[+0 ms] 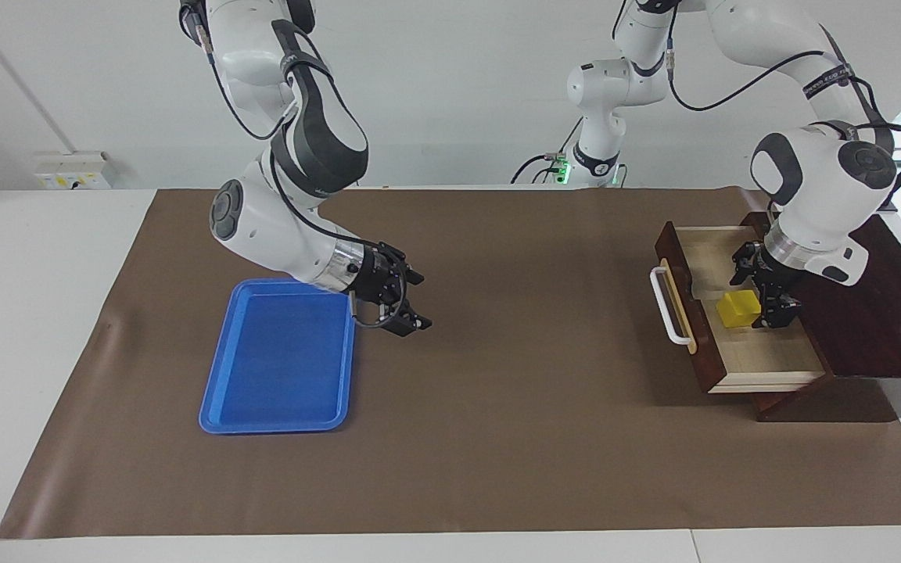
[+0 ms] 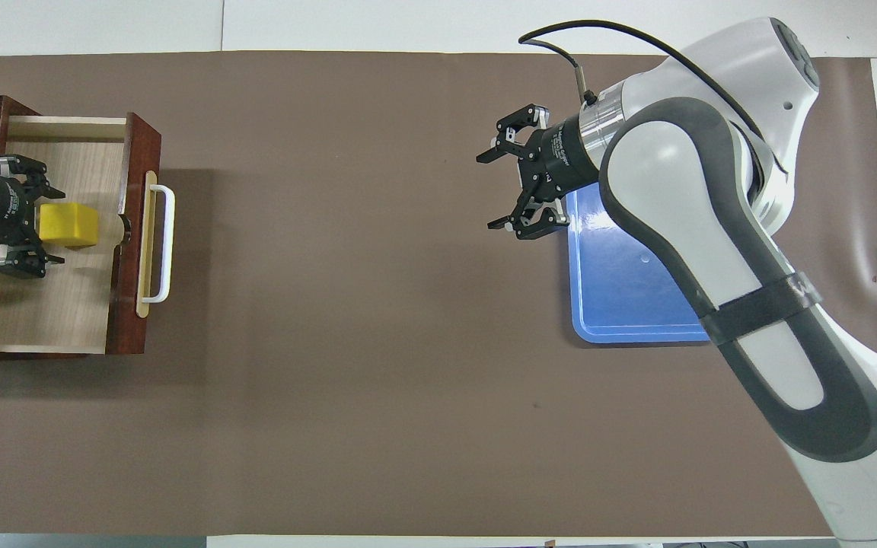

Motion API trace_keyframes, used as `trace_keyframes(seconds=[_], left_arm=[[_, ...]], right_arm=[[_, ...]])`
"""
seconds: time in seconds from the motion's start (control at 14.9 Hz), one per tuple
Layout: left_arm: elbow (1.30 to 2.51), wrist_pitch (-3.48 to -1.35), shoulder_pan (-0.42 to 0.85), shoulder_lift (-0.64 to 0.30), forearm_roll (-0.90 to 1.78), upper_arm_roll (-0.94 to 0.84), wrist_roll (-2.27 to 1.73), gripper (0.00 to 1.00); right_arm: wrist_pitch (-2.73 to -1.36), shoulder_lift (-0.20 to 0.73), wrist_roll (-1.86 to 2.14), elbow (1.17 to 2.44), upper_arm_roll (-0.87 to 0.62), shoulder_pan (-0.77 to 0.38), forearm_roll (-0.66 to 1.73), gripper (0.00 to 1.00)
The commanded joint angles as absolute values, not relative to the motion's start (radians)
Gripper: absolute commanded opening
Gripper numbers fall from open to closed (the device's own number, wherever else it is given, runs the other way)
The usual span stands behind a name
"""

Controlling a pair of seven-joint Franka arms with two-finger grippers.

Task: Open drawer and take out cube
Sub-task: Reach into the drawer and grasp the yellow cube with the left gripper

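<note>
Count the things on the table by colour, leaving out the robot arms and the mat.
Yellow: 1, the cube in the drawer.
Blue: 1, the tray.
Dark brown: 1, the drawer in its box, pulled open.
Total: 3.
</note>
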State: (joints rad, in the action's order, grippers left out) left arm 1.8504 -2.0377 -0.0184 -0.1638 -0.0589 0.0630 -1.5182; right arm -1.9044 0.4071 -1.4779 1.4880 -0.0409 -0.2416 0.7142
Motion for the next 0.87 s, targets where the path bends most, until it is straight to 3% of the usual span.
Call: trace_keyframes(seconds=[0.0, 0.07, 0.13, 0.4, 0.8], left_arm=[[1.884, -2.072, -0.023, -0.133, -0.049, 0.06, -1.546, 0.33], [1.882, -2.072, -0.023, -0.135, -0.051, 0.06, -1.545, 0.06], [1.881, -2.072, -0.021, -0.137, -0.051, 0.06, -1.543, 0.0], [1.841, -2.046, -0.011, -0.149, -0.051, 0.06, -1.54, 0.0], [1.608, -1.784, 0.031, -0.186, -0.046, 0.054, -1.548, 0.0]], right_arm=[[-1.893, 0.422, -1.506, 1.46, -0.037, -0.247, 0.69, 0.92], [-1.893, 0.42, -1.506, 1.463, -0.037, -0.247, 0.689, 0.92], [-1.893, 0.42, -1.506, 1.463, -0.037, -0.245, 0.69, 0.92], [-1.89, 0.42, -1.506, 1.462, -0.035, -0.239, 0.69, 0.92], [-1.881, 0.417, -1.505, 1.46, -0.034, -0.226, 0.695, 0.92]])
